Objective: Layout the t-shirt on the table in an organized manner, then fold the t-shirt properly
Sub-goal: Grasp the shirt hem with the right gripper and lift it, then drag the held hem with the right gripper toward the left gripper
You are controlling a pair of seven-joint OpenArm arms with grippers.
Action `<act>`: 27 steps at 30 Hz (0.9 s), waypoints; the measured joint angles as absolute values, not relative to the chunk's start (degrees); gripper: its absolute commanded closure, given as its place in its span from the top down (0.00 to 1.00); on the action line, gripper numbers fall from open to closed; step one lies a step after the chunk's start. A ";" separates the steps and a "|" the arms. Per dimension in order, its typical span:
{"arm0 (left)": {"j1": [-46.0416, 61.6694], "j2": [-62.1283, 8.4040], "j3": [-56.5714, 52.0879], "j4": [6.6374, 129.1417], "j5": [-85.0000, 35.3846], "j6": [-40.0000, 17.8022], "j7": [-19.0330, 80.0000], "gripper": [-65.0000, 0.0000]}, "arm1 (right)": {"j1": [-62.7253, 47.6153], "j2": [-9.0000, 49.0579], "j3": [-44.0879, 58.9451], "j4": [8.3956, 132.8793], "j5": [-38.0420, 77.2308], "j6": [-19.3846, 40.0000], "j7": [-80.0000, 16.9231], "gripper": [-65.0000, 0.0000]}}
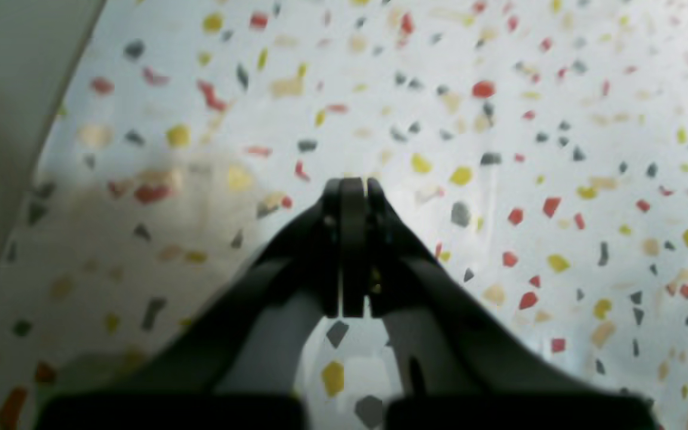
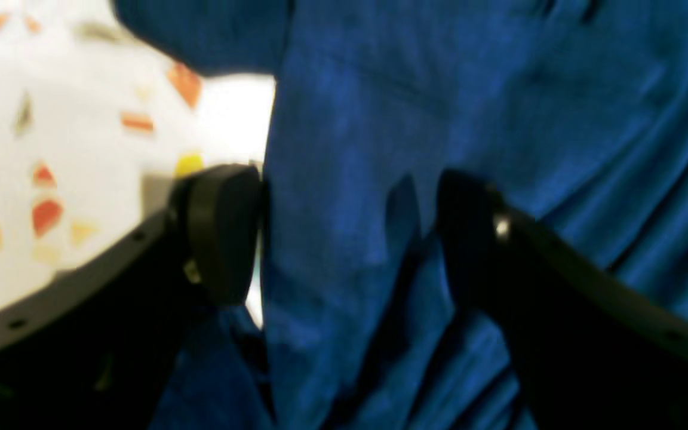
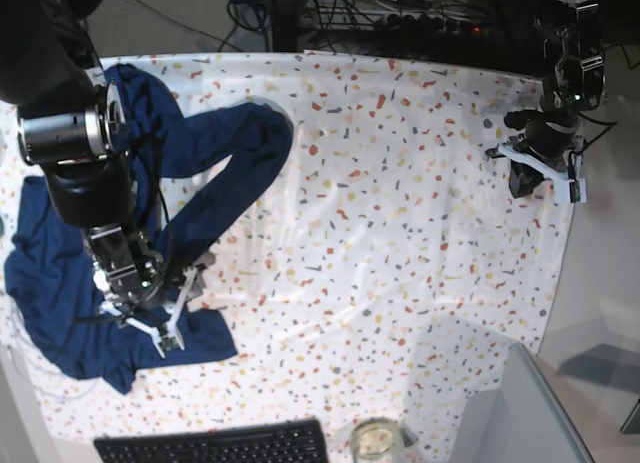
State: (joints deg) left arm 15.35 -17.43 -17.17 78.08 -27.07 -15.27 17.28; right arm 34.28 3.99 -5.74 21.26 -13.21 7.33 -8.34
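Base view, task at an early stage: the t-shirt [image 3: 150, 173] lies crumpled along the left side of the frame on the table [image 3: 400, 203], not yet spread, with no fold made. My right gripper [image 3: 165, 318], lower left, stands with jaws apart astride a ridge of the fabric, which I judge not yet pinched. My left gripper [image 3: 545, 168], upper right, is closed on nothing above bare tabletop. Spreading and folding both remain.
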 measured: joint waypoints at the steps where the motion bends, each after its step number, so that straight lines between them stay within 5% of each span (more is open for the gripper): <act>1: 15.22 -17.41 -17.15 78.06 -27.03 -15.31 17.26 0.00 | 34.06 4.12 -5.74 20.86 -12.75 7.33 -7.33 0.65; 3: 15.16 -17.47 -17.17 78.06 -27.00 -15.25 16.91 0.00 | 34.06 4.34 -5.72 20.49 -12.36 7.53 -6.85 0.52; 7: 15.20 -17.50 -17.17 78.04 -26.98 -15.22 16.93 0.00 | 32.08 3.86 -5.91 21.04 -12.32 7.55 -4.89 0.03; 8: 15.07 -17.52 -17.17 78.04 -26.98 -15.22 16.93 0.00 | 31.77 3.55 -6.00 21.30 -12.34 7.55 -5.15 0.00; 12: 14.79 -17.52 -17.17 78.04 -27.00 -15.20 16.93 0.00 | 29.58 3.11 -6.00 24.67 -13.61 9.61 -6.26 0.00; 17: 14.79 -17.43 -17.12 78.02 -27.00 -15.25 17.23 0.00 | 18.22 0.43 -5.93 45.15 -14.06 13.30 -16.10 0.00; 21: 14.79 -17.58 -17.19 78.22 -27.03 -15.22 19.16 0.00 | 10.61 -2.00 -15.68 57.63 -13.82 15.33 -23.33 0.00; 27: 15.27 -17.34 -16.62 81.19 -27.20 -15.99 22.52 0.00 | 8.49 -5.34 -25.76 60.75 -13.87 15.44 -26.79 0.00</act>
